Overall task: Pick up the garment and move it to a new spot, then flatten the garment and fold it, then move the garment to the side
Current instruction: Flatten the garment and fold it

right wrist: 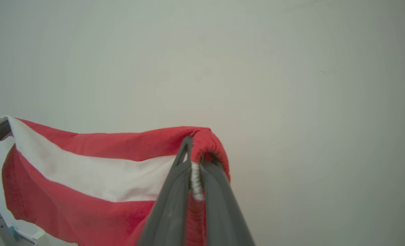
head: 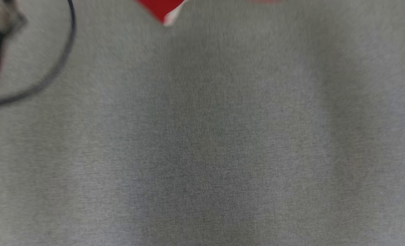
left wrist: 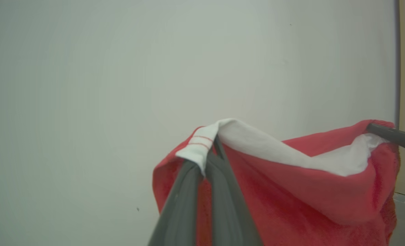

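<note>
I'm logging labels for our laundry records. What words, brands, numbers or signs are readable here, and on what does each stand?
No readable text in any view.
On the red and white fabric garment: no print or tag shows; its white band bears two thin red lines, a pattern rather than writing.
On the grey woven surface in the head view: blurred, with nothing legible.
</note>
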You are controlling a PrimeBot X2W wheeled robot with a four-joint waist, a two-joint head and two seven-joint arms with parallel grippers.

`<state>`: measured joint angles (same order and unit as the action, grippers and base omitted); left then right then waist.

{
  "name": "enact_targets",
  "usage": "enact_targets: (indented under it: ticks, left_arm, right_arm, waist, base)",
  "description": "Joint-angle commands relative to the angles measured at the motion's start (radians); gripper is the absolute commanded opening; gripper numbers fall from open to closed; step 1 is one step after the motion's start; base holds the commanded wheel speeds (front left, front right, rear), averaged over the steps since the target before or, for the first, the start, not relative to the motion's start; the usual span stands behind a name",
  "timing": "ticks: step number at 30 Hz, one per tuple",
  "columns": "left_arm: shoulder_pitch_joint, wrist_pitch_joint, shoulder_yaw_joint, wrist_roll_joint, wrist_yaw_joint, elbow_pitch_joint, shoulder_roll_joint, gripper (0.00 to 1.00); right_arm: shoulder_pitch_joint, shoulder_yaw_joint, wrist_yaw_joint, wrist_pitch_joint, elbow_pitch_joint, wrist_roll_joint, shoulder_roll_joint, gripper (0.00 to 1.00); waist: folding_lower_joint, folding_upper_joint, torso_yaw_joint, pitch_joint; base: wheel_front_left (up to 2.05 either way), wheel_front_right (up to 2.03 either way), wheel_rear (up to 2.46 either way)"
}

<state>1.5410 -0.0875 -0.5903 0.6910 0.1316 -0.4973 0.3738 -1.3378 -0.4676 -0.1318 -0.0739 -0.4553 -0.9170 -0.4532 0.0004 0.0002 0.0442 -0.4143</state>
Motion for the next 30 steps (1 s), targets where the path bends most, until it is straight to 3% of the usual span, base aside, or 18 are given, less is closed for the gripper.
enact_targets:
  ticks: [1,9,16,23,27,30]
  left_arm:
    - [0.054,-0.005,-0.004,0.019,-0.002,-0.029,-0.003,0.0]
    - [0.347,-0.037,-0.07,0.03,-0.002,-0.213,0.004,0.0]
    - [0.444,-0.079,-0.134,0.087,-0.002,-0.291,-0.004,0.0]
    - [0.369,-0.132,-0.197,0.165,-0.002,-0.31,0.014,0.0]
    - [0.249,-0.164,-0.24,0.191,-0.002,-0.26,0.043,0.0]
    - [0.115,-0.177,-0.215,0.217,-0.002,-0.2,0.055,0.0]
  right_arm:
    - [-0.058,-0.001,0.002,0.002,-0.024,0.004,0.01,0.0]
    - [-0.392,-0.073,0.002,-0.016,-0.204,0.063,0.022,0.0]
    - [-0.518,-0.153,0.002,-0.043,-0.297,0.052,0.018,0.0]
    - [-0.471,-0.232,0.002,-0.097,-0.331,-0.007,0.005,0.0]
    - [-0.38,-0.289,0.002,-0.136,-0.299,-0.05,-0.008,0.0]
    - [-0.273,-0.324,0.002,-0.167,-0.246,-0.085,-0.038,0.0]
  waist:
    - [-0.0004,-0.0002,0.024,-0.156]
    - [-0.0004,-0.0002,0.03,-0.225]
    - [-0.0004,-0.0002,0.018,-0.254]
    - [-0.0004,-0.0002,0.013,-0.27]
    - [-0.0004,-0.0002,0.012,-0.245]
    - [-0.0004,-0.0002,0.003,-0.205]
  base:
    - [0.0,0.0,0.0]
    - [0.0,0.0,0.0]
    - [0.0,0.0,0.0]
    - [0.0,0.0,0.0]
    - [0.0,0.0,0.0]
    - [0.0,0.0,0.0]
